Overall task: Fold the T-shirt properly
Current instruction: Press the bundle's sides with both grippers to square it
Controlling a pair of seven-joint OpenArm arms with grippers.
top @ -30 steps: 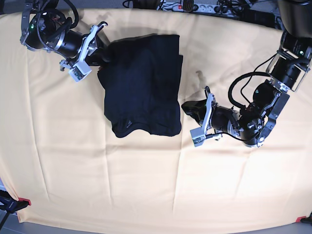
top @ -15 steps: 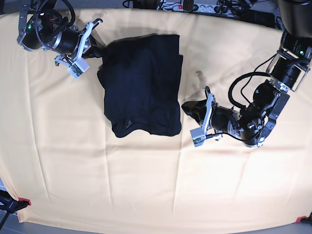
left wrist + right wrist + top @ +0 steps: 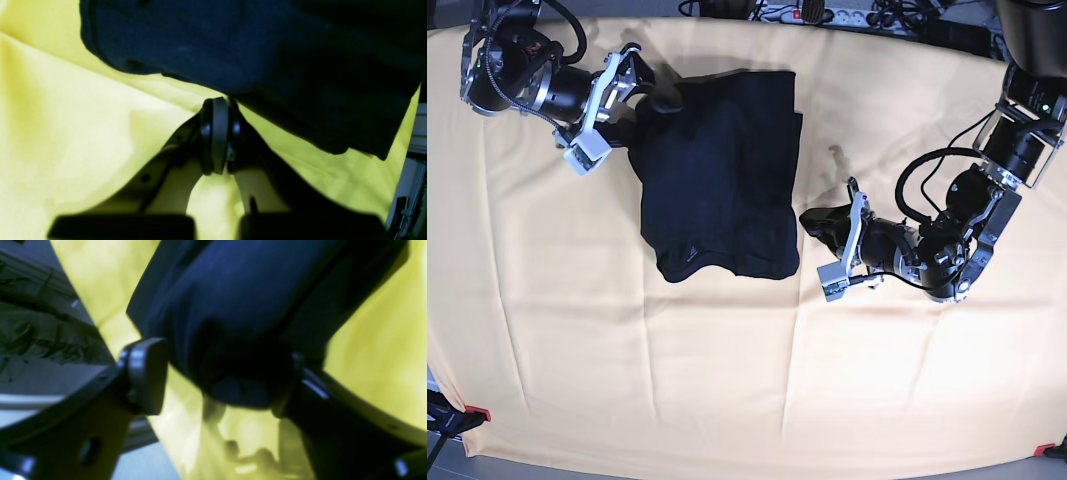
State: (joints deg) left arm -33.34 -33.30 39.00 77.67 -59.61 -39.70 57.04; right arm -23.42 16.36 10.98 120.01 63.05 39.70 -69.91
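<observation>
T-shirt (image 3: 722, 175), very dark navy to black, lies folded into a rough rectangle on the yellow-covered desk (image 3: 627, 380), toward its far-left part in the base view. Its edges are uneven, with a rounded lower corner and a tiny pale mark near the lower edge. The right gripper (image 3: 622, 100) stands spread at the shirt's upper-left corner, cloth bulging between its fingers without being pinched. The left gripper (image 3: 822, 232) is pressed together, empty, just beside the shirt's right edge.

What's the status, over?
Left tool shut, empty, beside shirt. Right tool open at shirt's top corner. Shirt folded on yellow cloth. Nothing blocking.
</observation>
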